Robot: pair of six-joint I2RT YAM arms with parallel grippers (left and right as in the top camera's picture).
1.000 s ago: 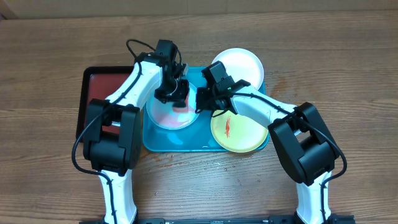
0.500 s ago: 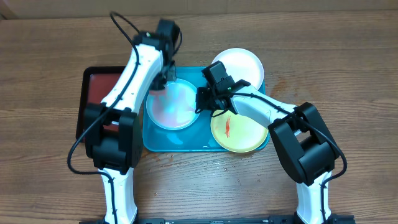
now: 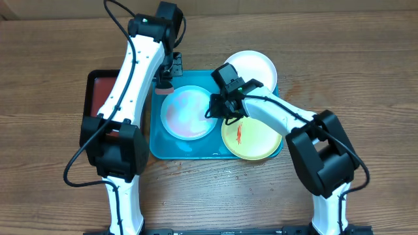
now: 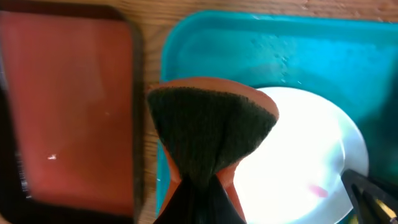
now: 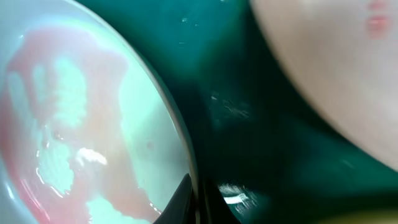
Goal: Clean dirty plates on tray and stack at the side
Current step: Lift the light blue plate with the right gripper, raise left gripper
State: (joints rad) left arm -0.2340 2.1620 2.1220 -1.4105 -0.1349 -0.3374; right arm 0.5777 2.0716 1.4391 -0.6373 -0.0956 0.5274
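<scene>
The light blue plate (image 3: 188, 112), smeared pink, lies on the left half of the turquoise tray (image 3: 176, 147). My right gripper (image 3: 214, 108) is shut on its right rim, which also shows in the right wrist view (image 5: 198, 202). The yellow-green plate (image 3: 255, 138) with a red smear lies at the tray's front right. The white plate (image 3: 251, 67) sits at the back right. My left gripper (image 3: 167, 77) is shut on an orange sponge with a dark scrub pad (image 4: 211, 124). It holds the sponge above the tray's back left corner, off the blue plate (image 4: 305, 155).
A smaller dark red tray with a black rim (image 3: 98, 98) lies left of the turquoise tray and shows in the left wrist view (image 4: 68, 99). Wet streaks mark the turquoise tray floor (image 5: 249, 124). Wooden table (image 3: 366, 78) surrounds both trays.
My left gripper lifted the sponge off the light blue plate and moved back and left to the tray's corner. The right gripper kept its hold on the rim; the plate shifted slightly right.
</scene>
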